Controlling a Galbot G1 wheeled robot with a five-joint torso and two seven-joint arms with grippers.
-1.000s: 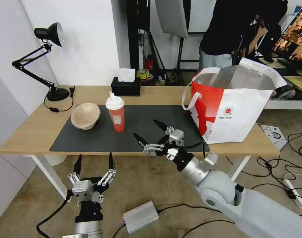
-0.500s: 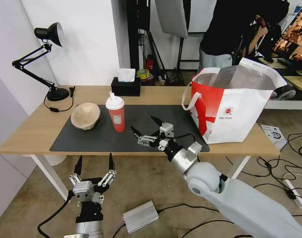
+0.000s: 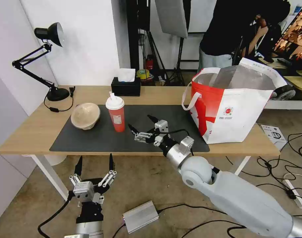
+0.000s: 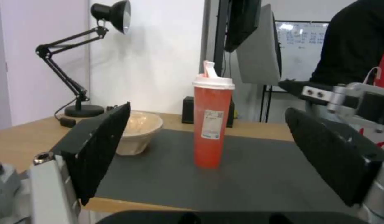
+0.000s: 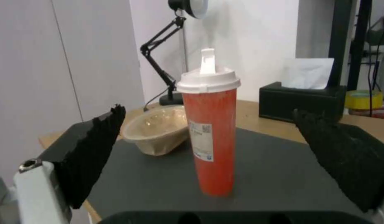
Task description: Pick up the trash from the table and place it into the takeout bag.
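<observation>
R gripper [image 3: 140, 123] hovers low over the dark grey mat [image 3: 91, 138], just right of the red cup [image 3: 116, 114], not touching it. Jaws spread wide, nothing between them; tips point toward the cup. In the R wrist view the cup [image 5: 211, 130] stands upright between the two black fingers [image 5: 94, 149], well clear of both.

L gripper [image 3: 93, 164] sits parked below the front edge of the surface [image 3: 28, 132], over the floor, jaws wide open w/ tips up, holding nothing. In the L wrist view the cup [image 4: 212, 119] is centred beyond its fingers [image 4: 101, 141], and the R gripper [image 4: 324, 93] shows at the far side.

Trash: red cup w/ white lid upright on the mat, left-centre. Tan paper bowl [image 3: 85, 115] sits open side up at the mat's left part, near the cup but apart from it.

Takeout bag [image 3: 233, 109] stands open at the right end of the surface, red panel facing the cup, foil lining visible, one white loop handle [image 3: 189, 99] hanging on the left side; its corner overlaps the mat edge. Can't tell what's inside.

Black tissue box [image 3: 126, 86] at the back edge behind the cup; black desk lamp [image 3: 42, 59] at back left.
</observation>
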